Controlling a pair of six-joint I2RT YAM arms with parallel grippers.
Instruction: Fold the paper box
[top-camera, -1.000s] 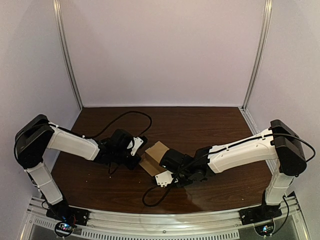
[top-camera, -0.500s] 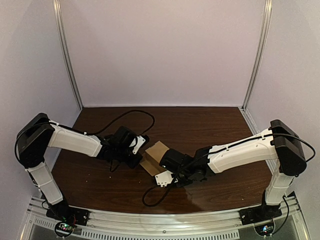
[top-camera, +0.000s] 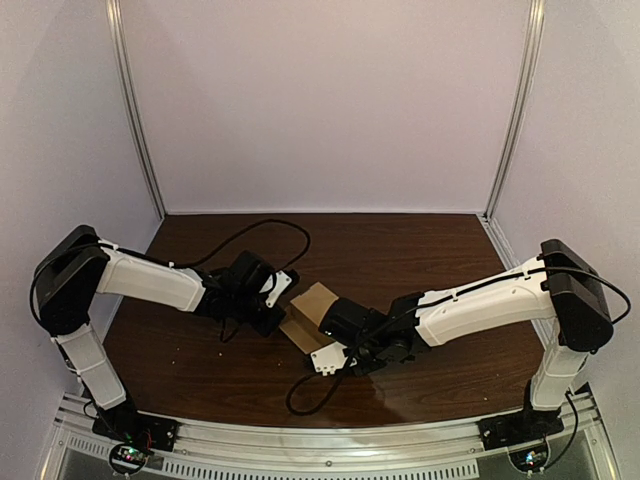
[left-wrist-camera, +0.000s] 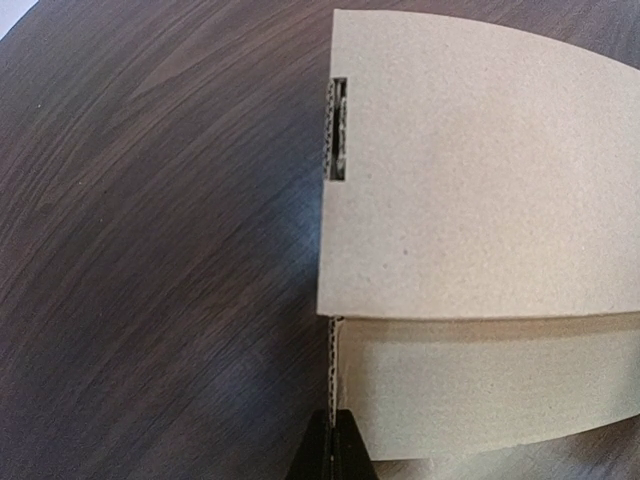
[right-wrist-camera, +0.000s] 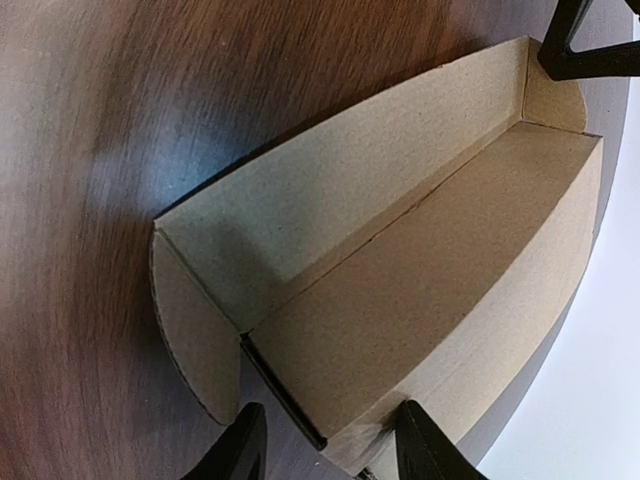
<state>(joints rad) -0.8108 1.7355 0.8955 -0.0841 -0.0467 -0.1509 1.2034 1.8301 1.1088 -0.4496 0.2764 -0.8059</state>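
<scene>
The paper box (top-camera: 308, 315) is plain kraft tan all over, a bit speckly up close, with that wavy corrugated stripe along the cut edges. The table (top-camera: 420, 250) is dark brown wood with streaky grain and a glossy sheen. The left arm (top-camera: 150, 285) and right arm (top-camera: 480, 305) are both white shells with black joints, the cable (top-camera: 250, 230) is black, and the right gripper (right-wrist-camera: 335, 445) has black fingers (right-wrist-camera: 245, 445). The back wall (top-camera: 320, 100) is a pale lilac-white and the frame posts (top-camera: 135, 110) are silvery metal.
</scene>
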